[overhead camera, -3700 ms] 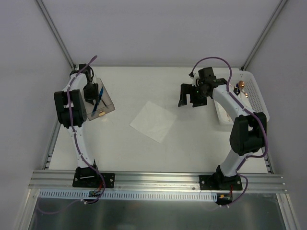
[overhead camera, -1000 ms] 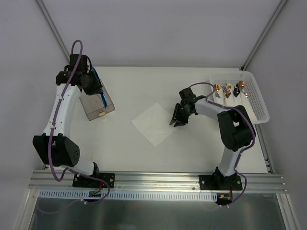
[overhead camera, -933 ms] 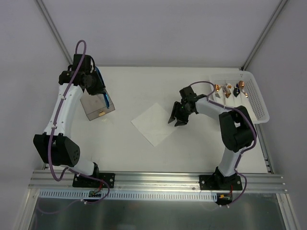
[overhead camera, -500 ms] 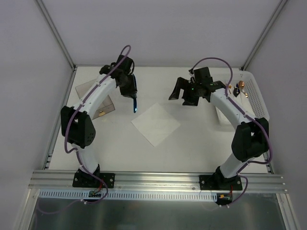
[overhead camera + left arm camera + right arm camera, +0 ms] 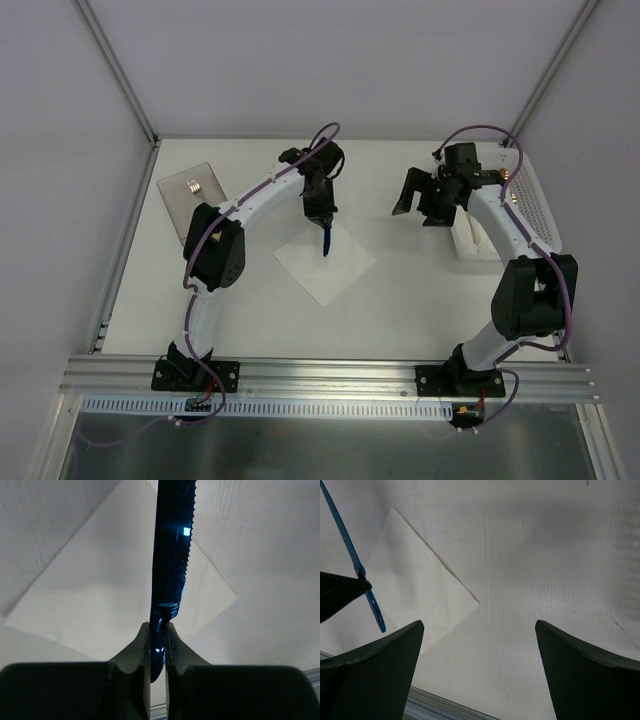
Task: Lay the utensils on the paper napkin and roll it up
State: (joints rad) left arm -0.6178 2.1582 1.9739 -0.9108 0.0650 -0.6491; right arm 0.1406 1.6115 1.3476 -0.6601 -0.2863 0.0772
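The white paper napkin (image 5: 325,262) lies flat mid-table, turned like a diamond. My left gripper (image 5: 321,215) hangs over its far corner, shut on the handle end of a dark blue serrated knife (image 5: 325,240) that points down toward the sheet. In the left wrist view the knife (image 5: 172,545) runs up from between my fingers (image 5: 139,647), with the napkin (image 5: 95,595) below it. My right gripper (image 5: 416,203) is open and empty, in the air to the right of the napkin. Its wrist view shows the knife (image 5: 350,562) and the napkin (image 5: 420,587) at the left.
A clear box (image 5: 192,195) with a small metallic piece in it sits at the far left. A white perforated basket (image 5: 535,205) stands at the far right edge with gold-ended cutlery (image 5: 505,180) in it. The aluminium rail (image 5: 320,375) runs along the near edge.
My left arm has swung right from the clear box, carrying the blue knife over to the napkin. My right gripper has drawn back to the right, away from the napkin.
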